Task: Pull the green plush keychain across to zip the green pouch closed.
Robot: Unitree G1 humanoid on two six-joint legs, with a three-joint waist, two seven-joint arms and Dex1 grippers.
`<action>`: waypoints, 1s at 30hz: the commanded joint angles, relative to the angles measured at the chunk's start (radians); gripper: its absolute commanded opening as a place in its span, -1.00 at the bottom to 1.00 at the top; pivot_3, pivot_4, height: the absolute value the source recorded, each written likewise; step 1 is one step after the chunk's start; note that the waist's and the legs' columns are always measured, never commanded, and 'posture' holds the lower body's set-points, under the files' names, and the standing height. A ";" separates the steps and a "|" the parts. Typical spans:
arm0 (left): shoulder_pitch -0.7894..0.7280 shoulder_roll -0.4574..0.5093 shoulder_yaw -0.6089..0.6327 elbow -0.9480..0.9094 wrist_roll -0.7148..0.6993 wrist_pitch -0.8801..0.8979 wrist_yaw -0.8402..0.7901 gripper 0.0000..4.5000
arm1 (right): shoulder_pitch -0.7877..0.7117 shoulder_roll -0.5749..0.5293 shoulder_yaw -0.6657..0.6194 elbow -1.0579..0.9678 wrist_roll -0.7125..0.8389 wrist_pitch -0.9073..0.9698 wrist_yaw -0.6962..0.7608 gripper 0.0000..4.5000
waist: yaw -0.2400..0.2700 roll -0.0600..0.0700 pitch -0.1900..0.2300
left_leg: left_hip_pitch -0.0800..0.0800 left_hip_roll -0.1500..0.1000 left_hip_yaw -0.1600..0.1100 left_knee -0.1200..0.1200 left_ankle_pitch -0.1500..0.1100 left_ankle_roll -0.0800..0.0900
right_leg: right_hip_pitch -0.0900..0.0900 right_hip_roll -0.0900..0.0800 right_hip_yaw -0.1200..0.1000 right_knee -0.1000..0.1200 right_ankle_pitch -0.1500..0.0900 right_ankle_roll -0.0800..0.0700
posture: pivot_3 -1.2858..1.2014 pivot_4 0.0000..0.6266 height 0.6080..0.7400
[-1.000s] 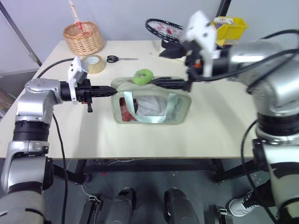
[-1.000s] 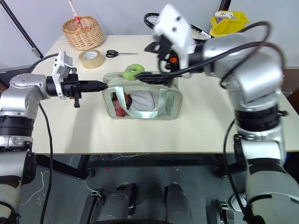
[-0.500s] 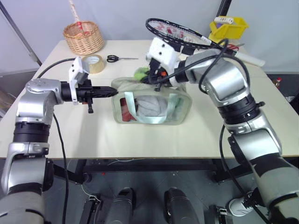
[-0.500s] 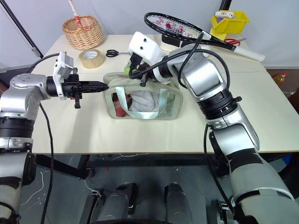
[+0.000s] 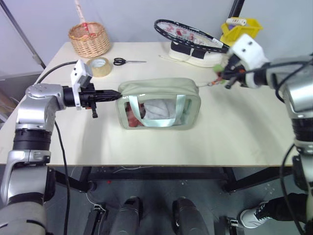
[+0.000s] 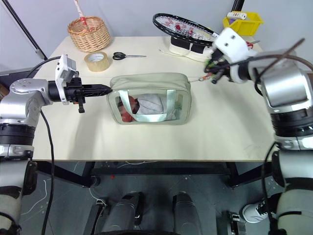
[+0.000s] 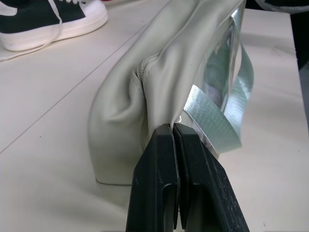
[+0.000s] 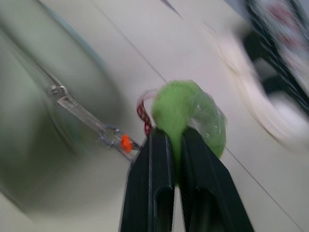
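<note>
Green pouch between both grippers

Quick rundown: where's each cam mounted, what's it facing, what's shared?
Left and right eye views: head stereo pair, looking forward and down over both arms at the table and green pouch.
Left wrist view: looks along the shut left gripper pinching the pouch's end.
Right wrist view: looks along the right gripper clamping the green plush keychain.
Shared: the pouch appears in every view.

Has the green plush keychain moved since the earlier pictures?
Yes. The green plush keychain, pinched in the right pincer, has travelled from above the green pouch to past its end nearer the white shoe.
</note>
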State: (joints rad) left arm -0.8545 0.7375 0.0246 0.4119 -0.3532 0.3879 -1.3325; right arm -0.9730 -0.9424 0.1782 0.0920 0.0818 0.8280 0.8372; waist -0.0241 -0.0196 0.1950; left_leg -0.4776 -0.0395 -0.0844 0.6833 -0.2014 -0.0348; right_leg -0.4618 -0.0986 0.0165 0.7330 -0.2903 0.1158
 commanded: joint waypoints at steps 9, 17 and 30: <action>-0.002 0.018 0.004 0.029 0.005 0.033 0.022 -1.00 | 0.336 0.008 0.022 -0.312 -0.042 0.028 -0.067 -0.99 | -0.004 0.001 0.000 | 0.000 0.001 0.000 0.001 0.000 0.001 | 0.001 0.000 0.001 0.000 0.000 0.000 | 0.03 -0.52 -0.22; -0.008 0.018 0.004 0.027 0.000 0.038 0.027 -1.00 | 0.362 0.126 0.091 -0.396 -0.049 0.079 -0.095 -0.99 | -0.016 0.001 0.000 | 0.000 0.001 -0.001 0.001 0.000 0.001 | 0.000 0.000 0.000 0.000 0.000 0.000 | 0.03 -0.52 -0.22; 0.006 0.024 0.004 -0.027 -0.019 0.028 -0.007 -1.00 | 0.283 0.041 -0.189 -0.382 0.177 0.186 0.069 0.56 | -0.014 0.001 0.000 | -0.001 0.001 -0.002 0.001 0.000 0.001 | 0.001 0.000 0.000 0.000 0.000 0.000 | 0.03 -0.52 -0.22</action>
State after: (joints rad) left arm -0.8514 0.7439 0.0232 0.4068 -0.3752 0.4246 -1.3259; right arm -0.6611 -0.8750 0.0712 -0.2704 0.2077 1.0226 0.8685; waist -0.0386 -0.0189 0.1954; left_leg -0.4782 -0.0383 -0.0858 0.6841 -0.2018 -0.0340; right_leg -0.4612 -0.0984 0.0163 0.7329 -0.2906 0.1161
